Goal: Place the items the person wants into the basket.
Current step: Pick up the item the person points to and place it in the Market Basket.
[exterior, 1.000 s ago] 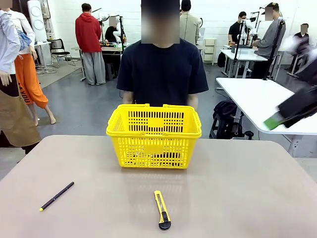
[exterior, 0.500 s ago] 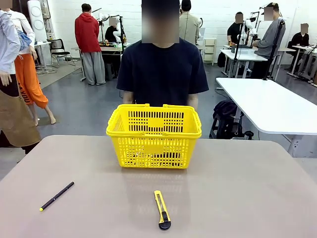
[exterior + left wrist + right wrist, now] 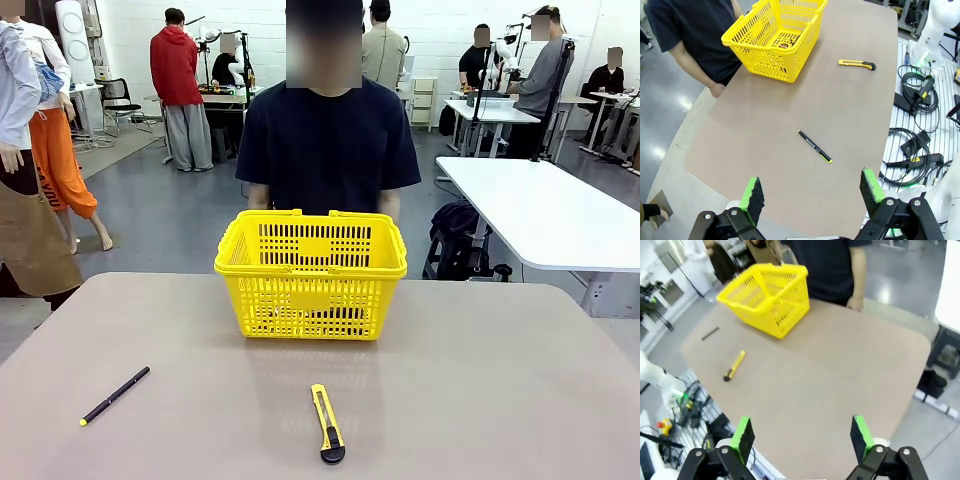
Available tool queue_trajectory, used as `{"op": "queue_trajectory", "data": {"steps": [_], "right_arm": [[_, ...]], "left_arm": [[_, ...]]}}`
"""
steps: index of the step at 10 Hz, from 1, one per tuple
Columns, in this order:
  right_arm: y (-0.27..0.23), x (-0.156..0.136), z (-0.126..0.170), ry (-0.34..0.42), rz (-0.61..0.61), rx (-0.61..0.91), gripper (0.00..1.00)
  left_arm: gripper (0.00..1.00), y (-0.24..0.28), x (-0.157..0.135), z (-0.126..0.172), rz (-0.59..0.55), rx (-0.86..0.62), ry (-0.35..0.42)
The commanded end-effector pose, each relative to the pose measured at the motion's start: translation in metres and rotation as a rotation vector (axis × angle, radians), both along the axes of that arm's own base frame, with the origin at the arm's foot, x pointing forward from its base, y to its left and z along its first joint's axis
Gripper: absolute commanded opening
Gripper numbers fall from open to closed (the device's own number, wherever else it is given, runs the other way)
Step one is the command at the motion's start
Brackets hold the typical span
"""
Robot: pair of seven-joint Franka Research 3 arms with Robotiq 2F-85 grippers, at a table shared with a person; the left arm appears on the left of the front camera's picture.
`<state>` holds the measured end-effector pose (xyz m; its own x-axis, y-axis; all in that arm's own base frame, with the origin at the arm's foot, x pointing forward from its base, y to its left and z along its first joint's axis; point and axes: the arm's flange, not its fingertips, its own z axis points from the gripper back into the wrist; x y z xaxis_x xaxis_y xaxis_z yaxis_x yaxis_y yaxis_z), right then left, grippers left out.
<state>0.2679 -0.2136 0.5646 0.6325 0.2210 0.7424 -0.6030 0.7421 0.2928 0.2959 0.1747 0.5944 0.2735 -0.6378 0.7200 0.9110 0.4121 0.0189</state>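
A: Where's the basket [image 3: 776, 37]?
B: Near the table's [image 3: 790, 175] far edge, by the person [image 3: 690, 35].
A: The gripper [image 3: 812, 197]?
B: Its 2 green pads [image 3: 754, 192] are spread wide above the near edge, with the pen [image 3: 815, 146] mid-table.

The basket [image 3: 310, 275] is yellow with slotted lattice sides. At 6 o'clock lies a yellow-and-black utility knife [image 3: 326, 422]; at 8 o'clock a black, yellow-tipped pen [image 3: 115, 395].

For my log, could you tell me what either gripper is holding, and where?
Nothing is held: the left gripper and the right gripper are both open and empty above the table.
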Motion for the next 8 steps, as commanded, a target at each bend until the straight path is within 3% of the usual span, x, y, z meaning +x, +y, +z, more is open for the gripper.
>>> {"op": "queue_trajectory", "data": {"steps": [1,3,6,8], "right_arm": [[0.0166,-0.005,-0.0051,0.093,0.018,-0.114,1.0],[0.0184,-0.0002,-0.0098,0.159,0.067,-0.132,1.0],[0.0222,0.0026,-0.0059,0.175,0.11,-0.104,1.0],[0.0258,0.0017,-0.0135,0.157,0.072,-0.109,1.0]], "left_arm": [[1.0,0.0017,-0.0007,-0.0008,-0.016,-0.008,-0.015],[1.0,0.0017,-0.0007,-0.0008,-0.016,-0.008,-0.015],[1.0,0.0017,-0.0007,-0.0008,-0.016,-0.008,-0.015],[1.0,0.0017,-0.0007,-0.0008,-0.016,-0.008,-0.015]]}}
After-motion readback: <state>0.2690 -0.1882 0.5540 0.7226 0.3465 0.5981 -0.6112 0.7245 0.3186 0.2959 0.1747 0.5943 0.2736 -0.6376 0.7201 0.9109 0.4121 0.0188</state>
